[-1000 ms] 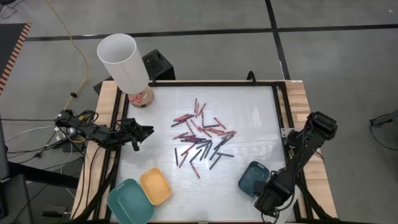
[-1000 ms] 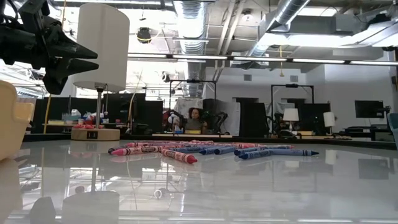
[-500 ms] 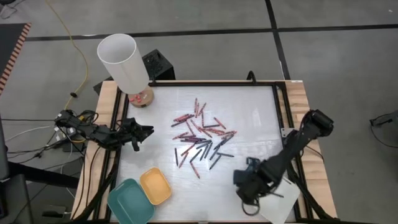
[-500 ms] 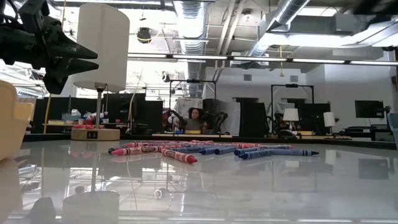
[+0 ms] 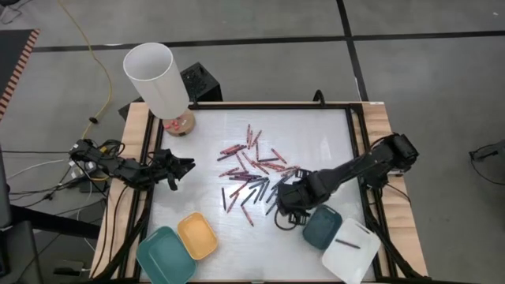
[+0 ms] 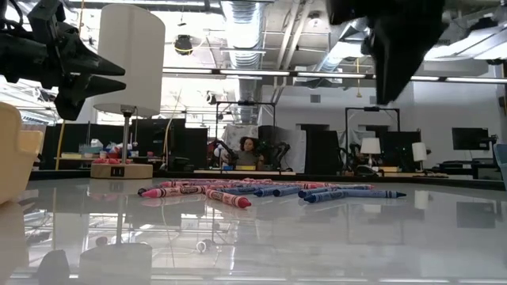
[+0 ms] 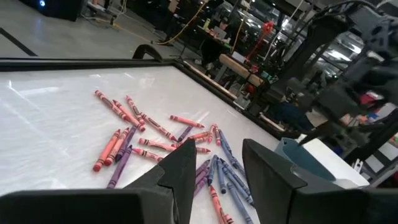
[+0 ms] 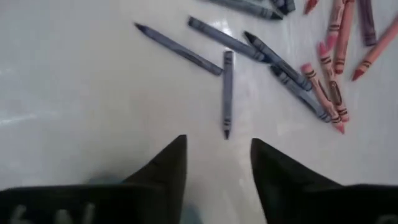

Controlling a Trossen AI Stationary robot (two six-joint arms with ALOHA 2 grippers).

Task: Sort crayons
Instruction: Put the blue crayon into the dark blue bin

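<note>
While scattered at the centre of the high view on the white table (image 5: 205, 142), pointing every which way: the crayons (image 5: 254, 175), red and pink ones toward the upper part of the heap, dark blue and purple ones lower down, long axes crossing at all angles. Seen level in the low view as a flat row of sticks (image 6: 269, 190) lying mostly left to right, wrappers printed but too small to read. In the right wrist view, one dark blue crayon (image 8: 227, 93) lying with its far end close to others, tip aimed at the gap between the two dark fingers.

Poised just lower right of the heap, above the table: the right gripper (image 5: 288, 213), fingers parted and holding nothing. Waiting at the left edge of the frame, pointing toward the pile: the left gripper (image 5: 183, 166), fingers partly open and empty.

Around the pile: a dark teal tray (image 5: 322, 226) and a white tray (image 5: 351, 248) at lower right, just beside the right gripper; a yellow tray (image 5: 197, 236) touching a larger teal tray (image 5: 164, 255) at lower left; a white-shaded lamp (image 5: 155, 76) at upper left. Visible in the room beyond the table in the low view: a seated person (image 6: 249, 150).
</note>
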